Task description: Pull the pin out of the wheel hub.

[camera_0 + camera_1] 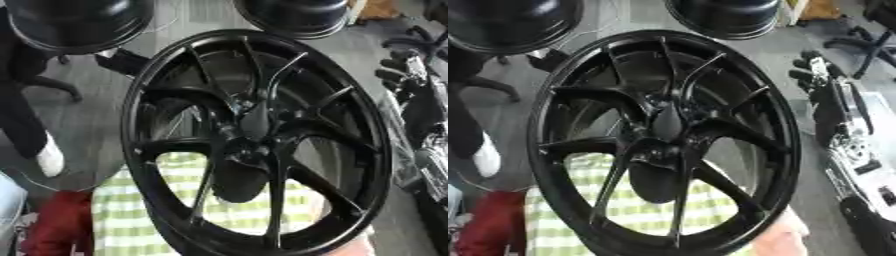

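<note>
- The black wheel (254, 142) fills your view, standing on edge and tilted, with its spokes running out from the wheel hub (249, 150) near the middle of the picture.
- You cannot make out the pin against the dark hub; a dark rounded shape (238, 182) hangs just below the hub, between the spokes, and you cannot tell what it is.
- Your right hand (820, 75) shows at the right edge, beside the wheel's rim and apart from it, fingers about level; whether they are curled or straight cannot be told.
- The black and silver arm (859, 160) below that hand runs down the right side of the view.
- Your left hand shows in neither view.
- A green and white checked cloth (131, 220) lies under the wheel and shows through the gaps between the lower spokes.
- A red cloth (61, 225) sits at the lower left, just beside the checked cloth.
- Two more dark wheels stand behind: one at the upper left (79, 22), one at the top centre (297, 17), both near the big wheel's upper rim.
- A pale pinkish shape (776, 240) touches the rim at the bottom right; what it is cannot be told.
- An office chair's base (872, 42) stands on the grey floor at the upper right, well behind your right hand.
</note>
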